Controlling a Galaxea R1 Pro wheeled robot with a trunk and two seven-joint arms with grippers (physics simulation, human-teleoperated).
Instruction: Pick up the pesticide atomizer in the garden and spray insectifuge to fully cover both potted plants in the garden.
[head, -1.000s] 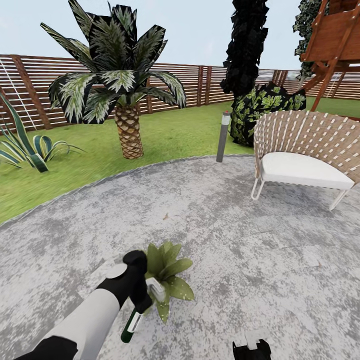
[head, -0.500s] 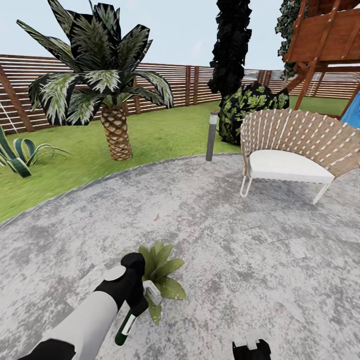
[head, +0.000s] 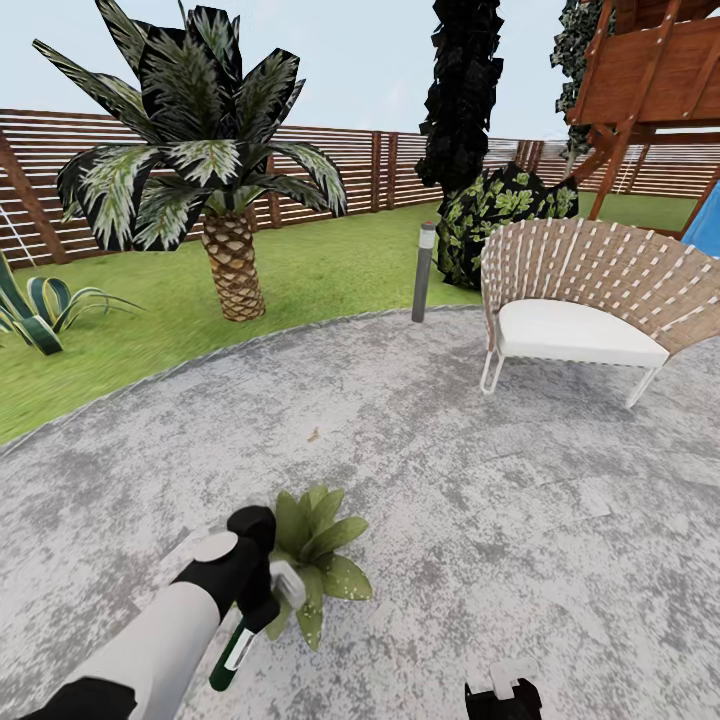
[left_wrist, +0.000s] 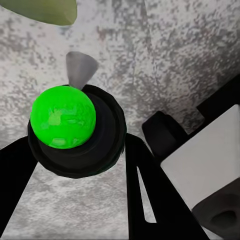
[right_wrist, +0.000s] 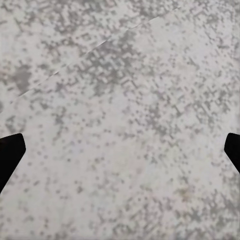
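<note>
Pesticide atomizer (head: 232, 655), a slim dark green bottle with a white label patch, hung tilted in our left gripper (head: 262, 610), whose fingers were pinched against its sides low in the head view. It sat just above the grey stone patio (head: 480, 480) and close beside a potted plant (head: 315, 560), a low rosette of broad speckled green leaves, near enough that the gripper overlapped the leaves. Through the left wrist camera we looked down on the bottle's round dark end with a bright green dome (left_wrist: 63, 117) on it (the black fingers flanked it on both sides), over mottled stone. Our right gripper (head: 504, 692) showed only as a dark and white tip at the bottom edge of the head view; in its own wrist camera the two black fingertips (right_wrist: 9, 155) stood far apart over bare stone. Beyond the patio we saw lawn (head: 330, 265), a palm (head: 215, 170), a grey bollard lamp (head: 424, 272), a wicker chair (head: 585, 305) and a slatted wooden fence (head: 390, 170).
</note>
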